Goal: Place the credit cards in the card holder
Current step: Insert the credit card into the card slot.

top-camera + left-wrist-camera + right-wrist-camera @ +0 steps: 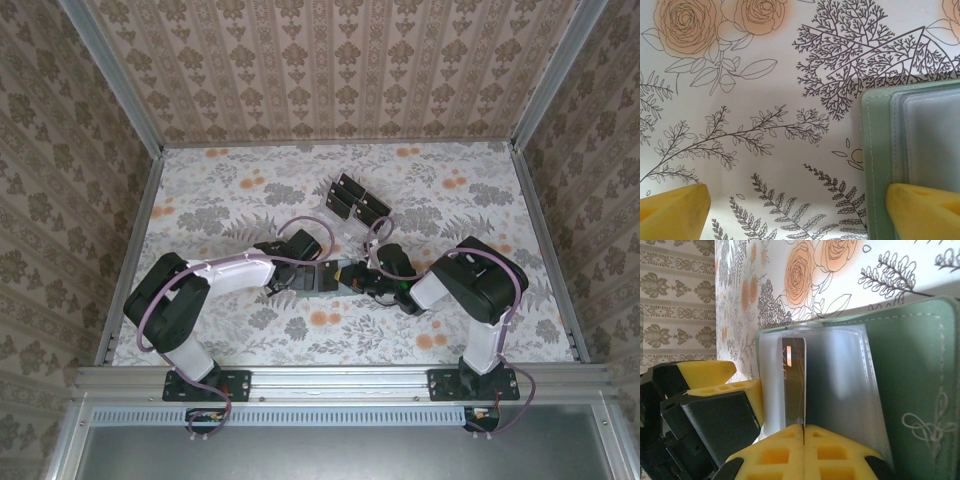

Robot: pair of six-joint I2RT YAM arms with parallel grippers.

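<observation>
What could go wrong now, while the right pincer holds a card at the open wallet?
The credit card in the right pincer is at the clear sleeve; it may miss the slot and crumple the plastic. The open left pincer reaches only the edge of the card holder, which might slide.

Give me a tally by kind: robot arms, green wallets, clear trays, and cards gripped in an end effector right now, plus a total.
Robot arms: 2, left arm and right arm
Card holder: 1
Clear tray: 1
Gripped credit card: 1, in the right end effector
Total: 5
</observation>
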